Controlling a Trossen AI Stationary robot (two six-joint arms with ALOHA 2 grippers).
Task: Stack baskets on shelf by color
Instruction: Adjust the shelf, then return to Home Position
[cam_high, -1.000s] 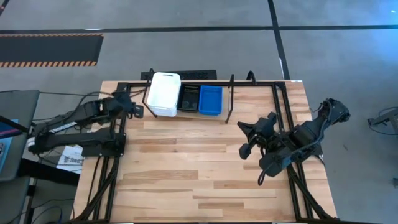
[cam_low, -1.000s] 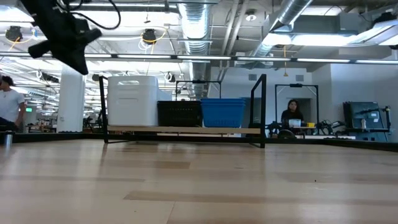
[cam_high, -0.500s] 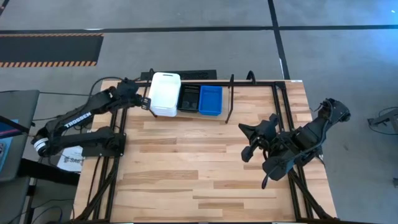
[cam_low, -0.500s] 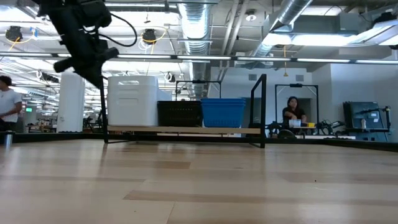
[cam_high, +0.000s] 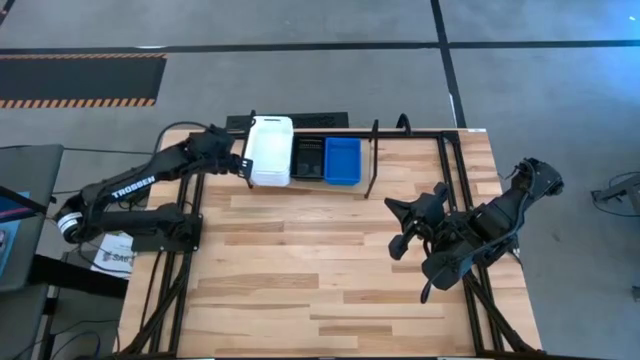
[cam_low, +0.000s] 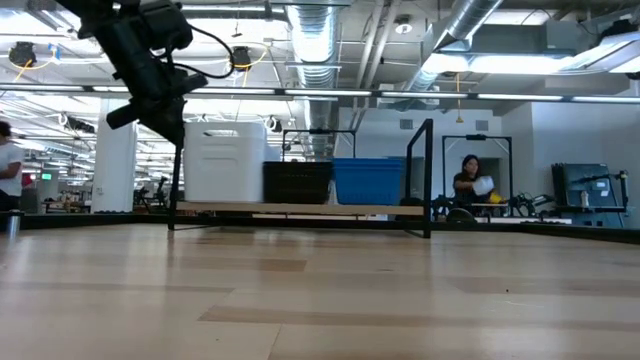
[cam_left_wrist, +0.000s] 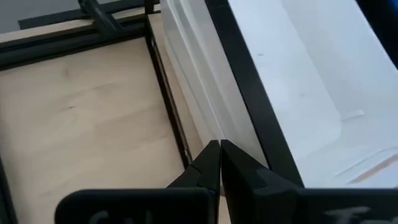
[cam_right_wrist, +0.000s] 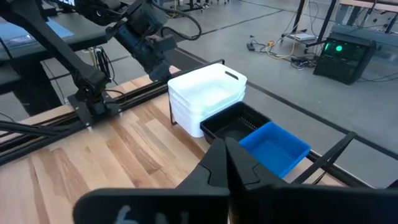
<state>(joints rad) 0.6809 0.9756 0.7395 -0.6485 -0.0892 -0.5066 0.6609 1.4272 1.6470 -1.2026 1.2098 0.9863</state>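
Observation:
A stack of white baskets (cam_high: 270, 150) stands at the left end of the black shelf (cam_low: 300, 209). A black basket (cam_high: 307, 158) and a blue basket (cam_high: 342, 160) sit side by side to its right. All of them rest on their bottoms. My left gripper (cam_high: 243, 163) is shut at the white stack's left end, and the left wrist view shows its tips (cam_left_wrist: 219, 144) against the shelf's frame there. My right gripper (cam_high: 400, 225) hangs shut above the table's right part, touching nothing. My left gripper pushes with the tips of its shut fingers against the shelf's left end frame (cam_left_wrist: 208, 121), beside the white stack. It comes from the table's left, slanting downward. The stack stays upright on the shelf.
The shelf ends on the right at an upright frame. Black frame rails (cam_high: 455, 190) run along the table's sides. Bare wood (cam_high: 300, 260) fills the table's middle and near part. People (cam_low: 470, 185) show in the room beyond.
My left gripper, shut throughout, has swung toward the table's far right and sunk a little, reaching the shelf's left end. The white stack, the black basket and the blue basket have slid a short way right together with the shelf.

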